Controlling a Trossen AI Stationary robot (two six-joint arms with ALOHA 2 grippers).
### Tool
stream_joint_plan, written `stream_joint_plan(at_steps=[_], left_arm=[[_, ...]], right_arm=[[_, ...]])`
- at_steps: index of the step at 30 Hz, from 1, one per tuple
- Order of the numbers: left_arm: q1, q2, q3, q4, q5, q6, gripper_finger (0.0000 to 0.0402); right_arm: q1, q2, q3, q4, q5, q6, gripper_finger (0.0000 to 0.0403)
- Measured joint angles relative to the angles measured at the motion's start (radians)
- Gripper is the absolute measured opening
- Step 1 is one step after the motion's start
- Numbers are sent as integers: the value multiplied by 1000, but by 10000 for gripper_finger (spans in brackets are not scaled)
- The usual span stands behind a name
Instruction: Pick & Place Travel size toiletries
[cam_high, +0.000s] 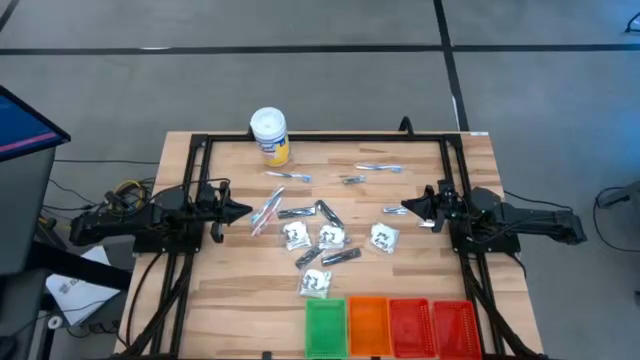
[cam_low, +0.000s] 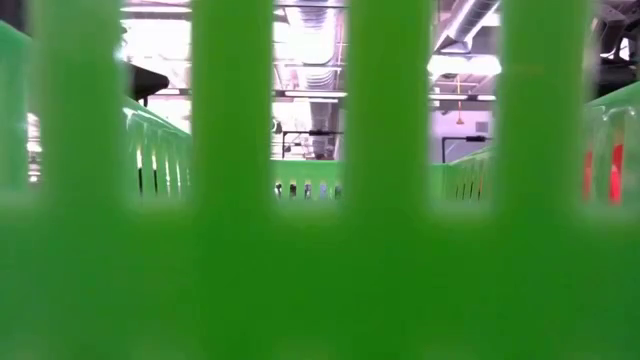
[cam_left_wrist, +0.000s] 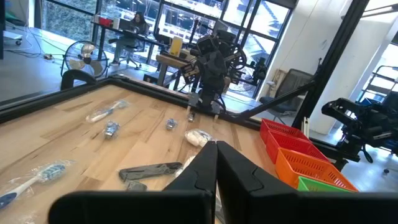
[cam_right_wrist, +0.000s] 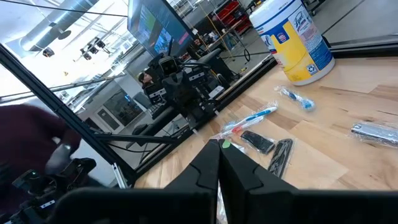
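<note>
Green tray (cam_low: 320, 260) fills the low view. Both grippers pressed together, empty. Packets (cam_high: 314, 283) at 6 o'clock: light, crinkly; pinch edges.

- You see the small white packets, dark tubes and clear-wrapped sticks of travel toiletries (cam_high: 322, 236) scattered mid-desk (cam_high: 420, 290).
- The white-lidded tub (cam_high: 269, 135) stands behind them.
- Four slatted plastic trays (cam_high: 389, 326) line your front edge.
</note>
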Motion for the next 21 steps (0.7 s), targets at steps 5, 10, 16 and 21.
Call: stream_joint_plan(at_steps=[5,10,16,21], left_arm=[[0,0,0,0,0,0,1],[0,0,0,0,0,0,1],[0,0,0,0,0,0,1],[0,0,0,9,0,1,1]], right_arm=[[0,0,0,0,0,0,0],[0,0,0,0,0,0,0],[0,0,0,0,0,0,0],[0,0,0,0,0,0,0]])
